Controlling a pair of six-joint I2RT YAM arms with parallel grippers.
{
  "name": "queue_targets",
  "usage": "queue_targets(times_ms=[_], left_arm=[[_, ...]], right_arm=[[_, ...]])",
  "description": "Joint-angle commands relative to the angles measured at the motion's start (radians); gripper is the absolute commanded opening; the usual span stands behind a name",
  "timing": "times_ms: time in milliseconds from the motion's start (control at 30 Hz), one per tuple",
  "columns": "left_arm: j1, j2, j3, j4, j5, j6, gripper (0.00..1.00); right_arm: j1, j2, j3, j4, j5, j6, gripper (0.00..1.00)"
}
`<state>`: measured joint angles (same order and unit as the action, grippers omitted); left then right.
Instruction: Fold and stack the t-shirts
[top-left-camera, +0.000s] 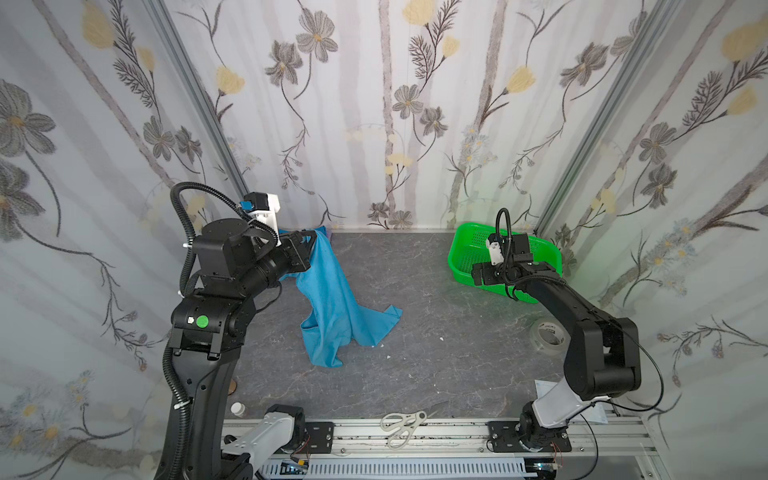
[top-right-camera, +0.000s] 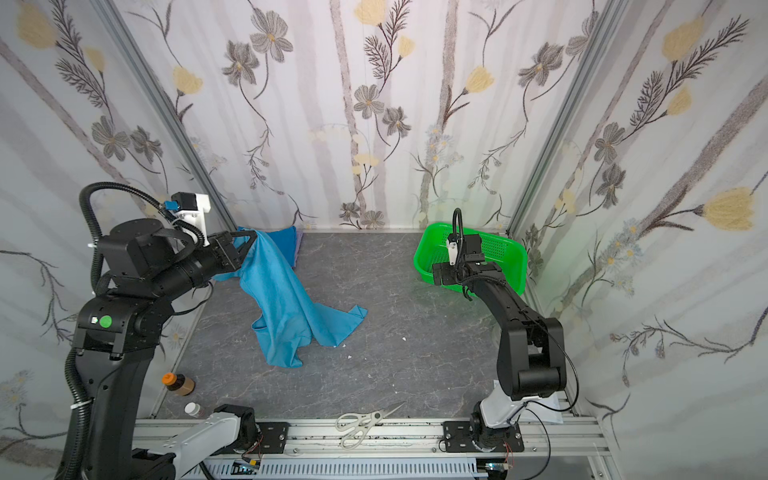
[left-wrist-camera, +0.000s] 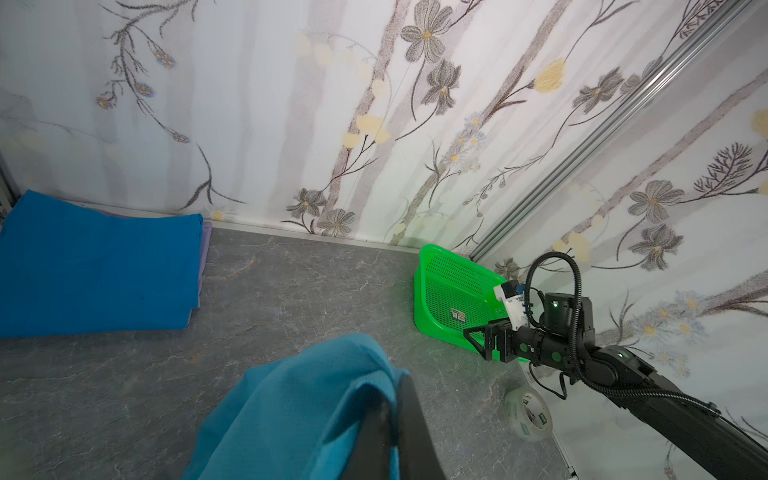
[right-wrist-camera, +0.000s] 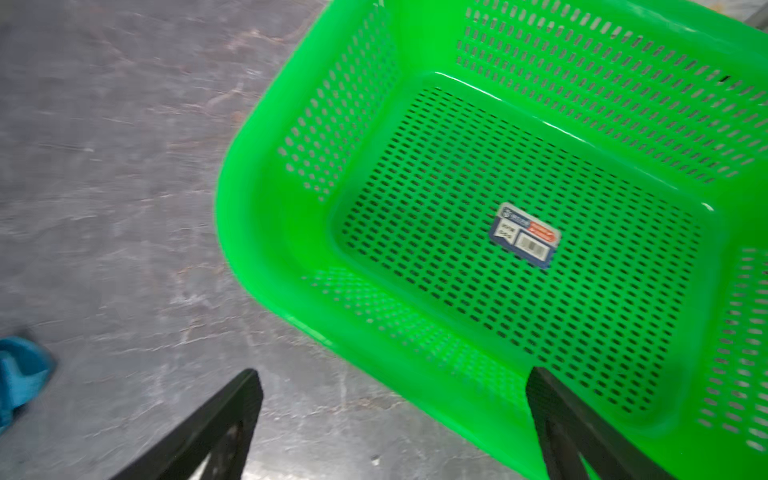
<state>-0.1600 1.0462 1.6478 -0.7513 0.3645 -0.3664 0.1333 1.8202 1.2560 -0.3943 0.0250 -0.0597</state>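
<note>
Clamped the light-blue t-shirt (top-left-camera: 336, 299) in the left gripper (top-left-camera: 311, 242), jaws pinched shut on a bunched edge, left of centre in both top views. Hung from that grip, lower folds pooled on the grey table (top-left-camera: 436, 332) at mid-frame. Found the right gripper (top-left-camera: 476, 275) spread wide and holding nothing, right of centre, at the front-left edge of the green basket (top-left-camera: 459, 249). Saw 2 more folded by the back wall, upper left: a royal-blue t-shirt (left-wrist-camera: 99, 266) lying on a lilac one (left-wrist-camera: 206, 245).
</note>
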Motion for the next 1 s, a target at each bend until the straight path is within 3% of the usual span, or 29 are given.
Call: queue_targets(times_ms=[0, 167, 267, 400, 633, 867, 967], left_arm=[[0.002, -0.025, -0.014, 0.035, -0.004, 0.003, 0.00], [0.003, -0.042, -0.034, 0.027, -0.025, 0.018, 0.00], [0.004, -0.028, -0.025, 0.026, -0.021, 0.026, 0.00], [0.005, -0.014, -0.023, 0.043, -0.006, 0.021, 0.00], [0.005, -0.009, -0.027, 0.050, 0.000, 0.022, 0.00], [0.011, -0.022, -0.023, 0.027, -0.014, 0.039, 0.00], [0.013, -0.020, -0.022, 0.031, -0.014, 0.039, 0.00]], right_arm=[[0.000, 0.044, 0.052, -0.081, 0.147, -0.069, 0.98], [0.001, 0.021, 0.057, -0.158, 0.055, -0.109, 0.94], [0.013, -0.059, 0.021, -0.139, -0.035, -0.126, 0.95], [0.026, -0.101, 0.014, -0.195, -0.067, -0.162, 0.97], [0.023, -0.005, 0.023, -0.226, 0.041, -0.188, 0.97], [-0.082, 0.080, 0.054, -0.218, 0.170, -0.173, 0.96], [-0.121, 0.101, 0.068, -0.228, 0.155, -0.161, 0.94]])
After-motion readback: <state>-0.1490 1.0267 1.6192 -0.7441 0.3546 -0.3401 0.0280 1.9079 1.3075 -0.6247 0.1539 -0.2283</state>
